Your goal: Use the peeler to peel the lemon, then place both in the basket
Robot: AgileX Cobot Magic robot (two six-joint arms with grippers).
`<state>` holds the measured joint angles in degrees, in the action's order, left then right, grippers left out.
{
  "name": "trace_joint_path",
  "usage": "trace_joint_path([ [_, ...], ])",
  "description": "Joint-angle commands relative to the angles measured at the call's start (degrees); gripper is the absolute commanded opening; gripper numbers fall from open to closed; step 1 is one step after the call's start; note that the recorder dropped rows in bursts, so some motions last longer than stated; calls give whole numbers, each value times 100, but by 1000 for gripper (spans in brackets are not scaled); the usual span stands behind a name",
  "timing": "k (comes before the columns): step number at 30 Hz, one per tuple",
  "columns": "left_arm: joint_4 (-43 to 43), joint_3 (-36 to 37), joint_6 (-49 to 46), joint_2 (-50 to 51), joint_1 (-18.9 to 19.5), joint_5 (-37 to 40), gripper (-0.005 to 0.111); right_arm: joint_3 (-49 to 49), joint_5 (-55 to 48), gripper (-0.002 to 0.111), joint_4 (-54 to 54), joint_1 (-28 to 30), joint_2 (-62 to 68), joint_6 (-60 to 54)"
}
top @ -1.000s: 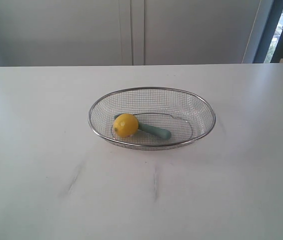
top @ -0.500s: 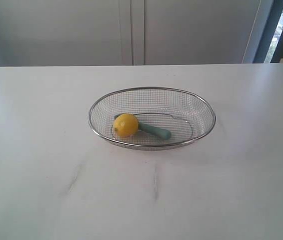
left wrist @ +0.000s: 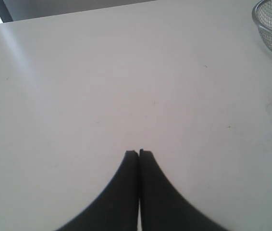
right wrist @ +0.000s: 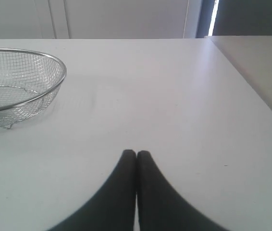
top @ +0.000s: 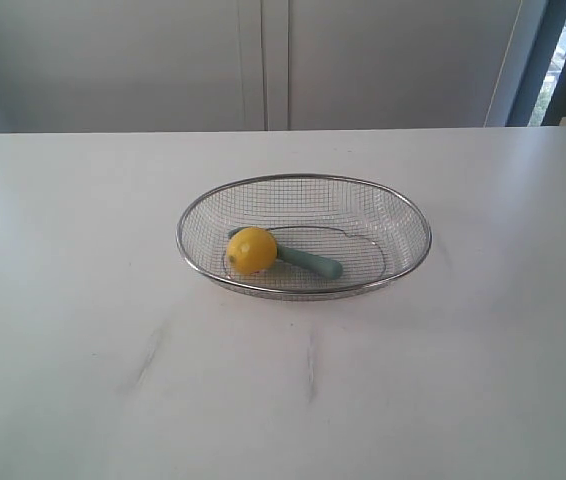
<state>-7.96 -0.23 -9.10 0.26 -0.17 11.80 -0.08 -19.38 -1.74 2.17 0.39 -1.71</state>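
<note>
Two grippers hung low over the white tabletop [top: 483,380], each seen from its own wrist camera. The left gripper [left wrist: 139,153] had its dark jaws pressed together with nothing between them, over bare surface on the left side of the table. The right gripper [right wrist: 136,153] was likewise closed tight and empty-handed, over the right side, with the table's right edge close by.

Toward the near edge, two faint grey smudges [top: 149,355] marked the surface.

Beyond them the basket [top: 303,292] sat roughly midway between the left and right edges, well apart from both grippers. Its rim showed at the border of the left wrist view [left wrist: 265,26] and the right wrist view [right wrist: 40,96].

Inside the basket, the lemon [top: 252,250] rested in the left part of the mesh floor, its visible side plain yellow. The peeler [top: 313,262] lay beside it, touching it, the teal handle slanting toward the right and near side while the head was hidden behind the lemon.

Past the far edge stood a pale panelled wall [top: 263,60].
</note>
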Motion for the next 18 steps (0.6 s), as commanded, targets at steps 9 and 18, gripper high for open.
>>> trace_joint_path([
  [9, -41, 23, 8, -26, 10, -12, 0, 8, 17, 0, -64, -351, -39, 171],
  [18, -41, 23, 8, -26, 10, -12, 0, 8, 17, 0, -64, -349, -39, 202],
])
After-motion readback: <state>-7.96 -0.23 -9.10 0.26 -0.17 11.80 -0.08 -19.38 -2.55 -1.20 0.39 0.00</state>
